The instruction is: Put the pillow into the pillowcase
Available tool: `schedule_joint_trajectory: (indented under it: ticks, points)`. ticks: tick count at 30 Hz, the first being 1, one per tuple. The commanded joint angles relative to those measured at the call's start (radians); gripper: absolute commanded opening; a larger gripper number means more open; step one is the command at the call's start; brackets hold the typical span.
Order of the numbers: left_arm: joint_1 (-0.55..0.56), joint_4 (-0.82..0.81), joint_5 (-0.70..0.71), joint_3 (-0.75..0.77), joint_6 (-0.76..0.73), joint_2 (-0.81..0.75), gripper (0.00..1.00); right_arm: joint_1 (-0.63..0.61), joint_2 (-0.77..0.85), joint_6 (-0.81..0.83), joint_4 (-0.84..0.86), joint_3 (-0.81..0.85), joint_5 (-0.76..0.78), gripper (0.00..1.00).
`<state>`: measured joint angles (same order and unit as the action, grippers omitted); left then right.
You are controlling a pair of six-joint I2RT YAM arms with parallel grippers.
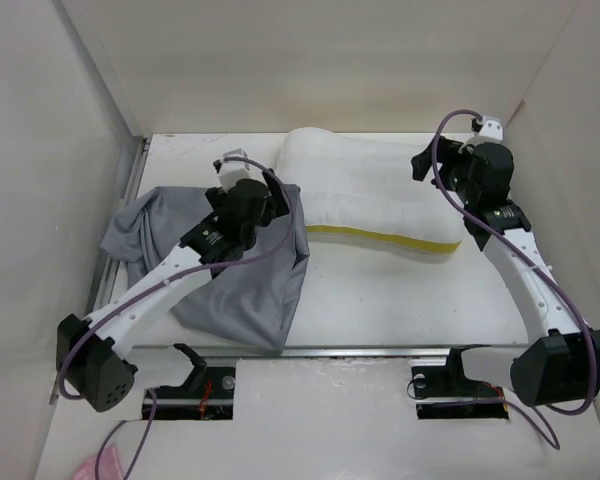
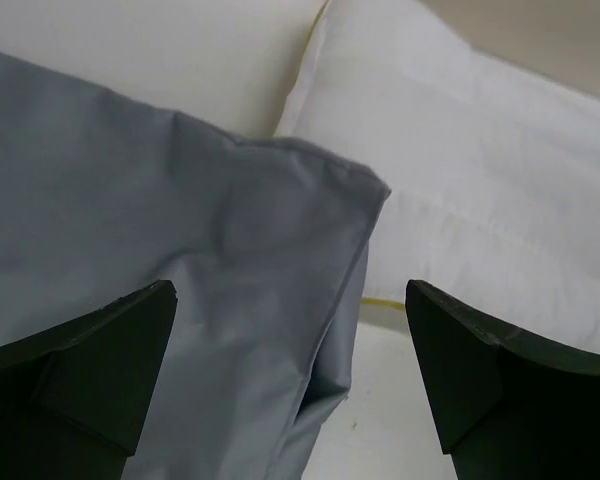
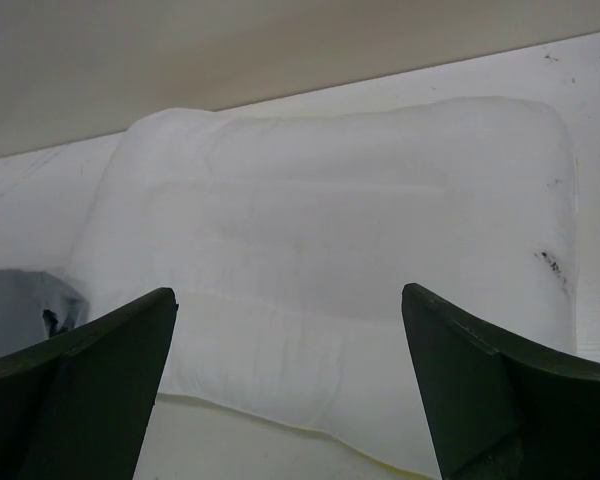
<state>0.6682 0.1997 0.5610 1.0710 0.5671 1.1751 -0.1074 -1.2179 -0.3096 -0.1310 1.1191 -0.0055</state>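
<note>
The white pillow (image 1: 365, 195) with a yellow band along its near edge lies at the back middle of the table. The grey pillowcase (image 1: 235, 285) lies wrinkled at the left, its right corner touching the pillow's left end. My left gripper (image 1: 273, 200) is open above the pillowcase's open edge (image 2: 330, 300), with the pillow (image 2: 480, 180) just beyond it. My right gripper (image 1: 425, 165) is open and empty, hovering at the pillow's right end. In the right wrist view the pillow (image 3: 330, 250) fills the space ahead and a bit of the pillowcase (image 3: 20, 305) shows at the left.
White walls enclose the table on the left, back and right. A metal rail (image 1: 310, 350) runs along the table's near edge. Bare table (image 1: 400, 300) lies in front of the pillow.
</note>
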Motion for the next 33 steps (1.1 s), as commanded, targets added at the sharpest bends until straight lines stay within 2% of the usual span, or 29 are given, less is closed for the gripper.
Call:
schedule_joint_trajectory:
  ticks: [1, 3, 6, 9, 14, 15, 16, 19, 20, 21, 23, 24, 25, 27, 28, 29, 33]
  points:
    - [0.027, 0.088, -0.084, -0.023, 0.017, 0.079, 1.0, -0.024, -0.015, 0.067, -0.007, 0.059, -0.068, 0.99]
    - [0.045, 0.107, -0.127, -0.037, 0.031, 0.15, 1.0, -0.058, -0.05, 0.127, -0.007, 0.059, -0.082, 0.99]
    - [0.076, 0.116, -0.183, -0.048, 0.04, 0.222, 1.0, -0.156, -0.122, 0.22, -0.018, 0.094, -0.002, 0.99]
    - [0.085, 0.136, -0.184, -0.039, 0.079, 0.316, 1.0, -0.247, -0.215, 0.288, -0.059, 0.158, 0.036, 0.99]
    - [0.085, 0.159, -0.184, -0.006, 0.099, 0.446, 0.91, -0.339, -0.497, 0.377, -0.098, 0.294, 0.097, 0.99]
    - [0.085, 0.15, -0.184, -0.006, 0.099, 0.463, 0.89, -0.348, -0.537, 0.377, -0.108, 0.317, 0.117, 0.99]
    - [0.073, 0.15, -0.184, 0.003, 0.099, 0.481, 0.81, -0.348, -0.578, 0.377, -0.12, 0.374, 0.118, 0.99]
    - [0.047, 0.164, -0.196, 0.003, 0.126, 0.541, 0.69, -0.348, -0.728, 0.354, -0.18, 0.488, 0.137, 0.99]
    - [0.031, 0.164, -0.205, 0.003, 0.126, 0.554, 0.57, -0.348, -0.79, 0.339, -0.2, 0.511, 0.154, 0.99]
    - [0.021, 0.155, -0.205, 0.012, 0.126, 0.564, 0.52, -0.348, -0.813, 0.317, -0.217, 0.531, 0.163, 0.92]
    - [0.021, 0.155, -0.205, 0.023, 0.126, 0.578, 0.39, -0.33, -0.836, 0.284, -0.24, 0.532, 0.215, 0.84]
    - [0.008, 0.155, -0.194, 0.036, 0.126, 0.59, 0.26, -0.318, -0.836, 0.232, -0.24, 0.518, 0.235, 0.78]
    - [-0.004, 0.155, -0.194, 0.052, 0.126, 0.59, 0.2, -0.301, -0.836, 0.198, -0.24, 0.498, 0.255, 0.59]
    - [-0.013, 0.155, -0.184, 0.067, 0.116, 0.603, 0.15, -0.221, -0.804, 0.135, -0.292, 0.443, 0.248, 0.32]
    - [-0.039, 0.155, -0.184, 0.078, 0.116, 0.615, 0.07, -0.189, -0.787, 0.059, -0.306, 0.415, 0.239, 0.05]
    - [-0.048, 0.167, -0.184, 0.102, 0.105, 0.615, 0.0, -0.132, -0.766, 0.037, -0.315, 0.35, 0.211, 0.0]
    - [-0.088, 0.199, -0.158, 0.162, 0.067, 0.649, 0.0, -0.071, -0.628, -0.04, -0.352, 0.21, 0.266, 0.0]
